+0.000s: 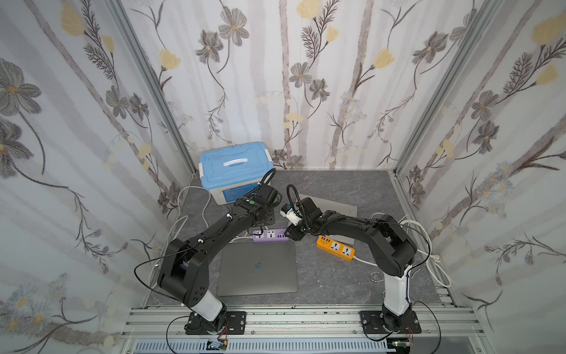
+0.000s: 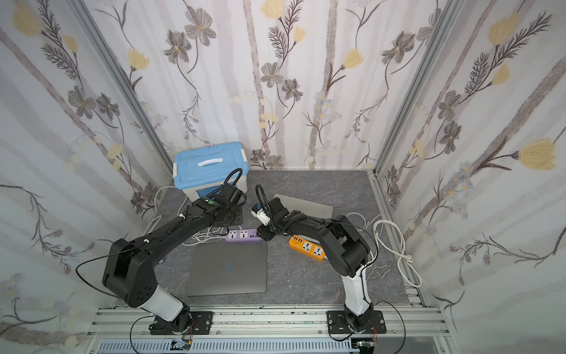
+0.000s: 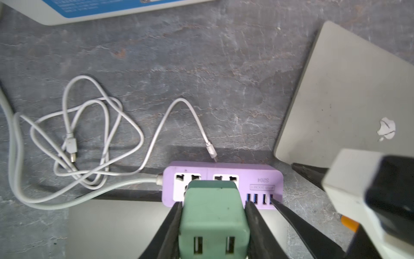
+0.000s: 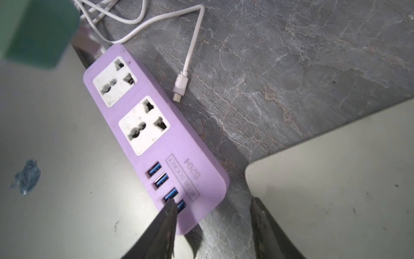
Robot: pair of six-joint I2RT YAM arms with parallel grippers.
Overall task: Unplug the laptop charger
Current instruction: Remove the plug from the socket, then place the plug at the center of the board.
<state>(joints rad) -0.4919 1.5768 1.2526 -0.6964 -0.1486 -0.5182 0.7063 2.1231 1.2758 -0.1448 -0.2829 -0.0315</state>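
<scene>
The green laptop charger (image 3: 212,213) is a square block with two empty USB slots, and my left gripper (image 3: 213,203) is shut on its sides. It hangs above the cord end of the purple power strip (image 3: 257,177), and it appears blurred in the right wrist view (image 4: 38,31). Both sockets of the purple strip (image 4: 179,145) show empty. My right gripper (image 4: 212,200) is open over the strip's USB end. One of its fingers (image 4: 161,224) lies over the blue ports and the other is off the strip's end. In both top views the arms hide the charger above the strip (image 1: 271,235) (image 2: 243,235).
A loose white cable (image 3: 89,134) lies behind the strip, its plug (image 4: 181,85) free on the table. A closed grey laptop (image 1: 257,266) lies in front of the strip. Another laptop (image 1: 337,208) lies behind the right arm. An orange power strip (image 1: 335,247) is to the right. A blue-lidded box (image 1: 234,167) stands at the back left.
</scene>
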